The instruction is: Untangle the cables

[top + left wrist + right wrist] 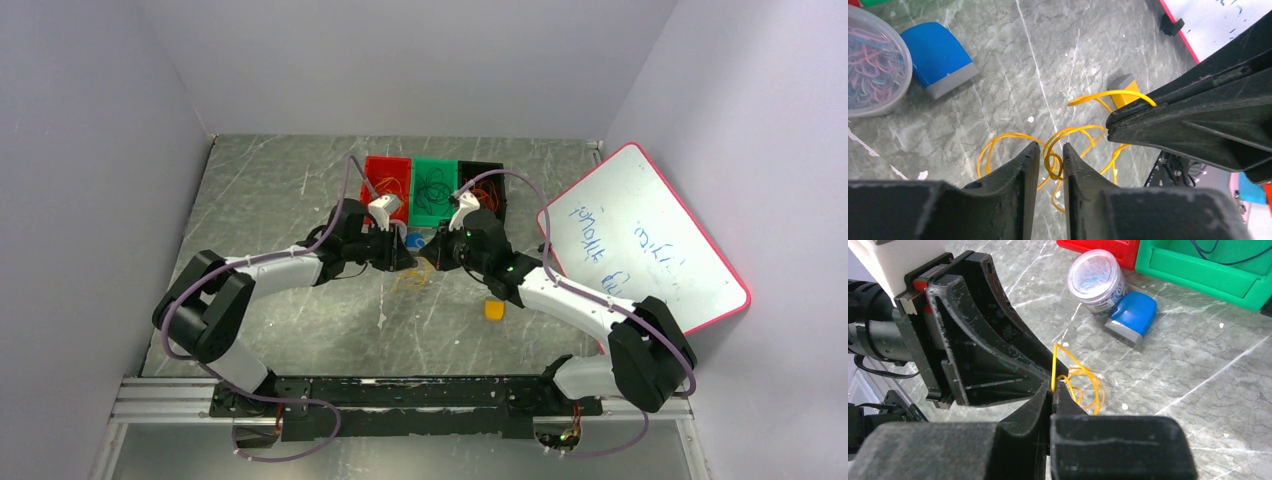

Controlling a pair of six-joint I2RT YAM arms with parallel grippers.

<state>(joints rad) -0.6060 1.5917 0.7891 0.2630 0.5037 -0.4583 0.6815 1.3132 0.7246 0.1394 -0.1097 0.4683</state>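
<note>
We see the yellow-orange cable (1052, 164) lying in loose loops at the middle of the marble table (280, 200), between the two sets of fingertips. The right gripper (1052, 390) is clamped tight on one strand. The left gripper (1050, 150) holds its jaws slightly apart around a twist, with a slim gap on either side.

Just beyond stand a clear tub (1096, 277) and a blue block (1133, 315), and an orange block (493, 309) sits nearby on the right. A red bin (385, 165), a green bin (433, 165) and a black bin (482, 168) line the far edge, holding other cables (432, 192). A whiteboard (640, 240) crowds the right edge. To the left we find bare marble up to the wall.
</note>
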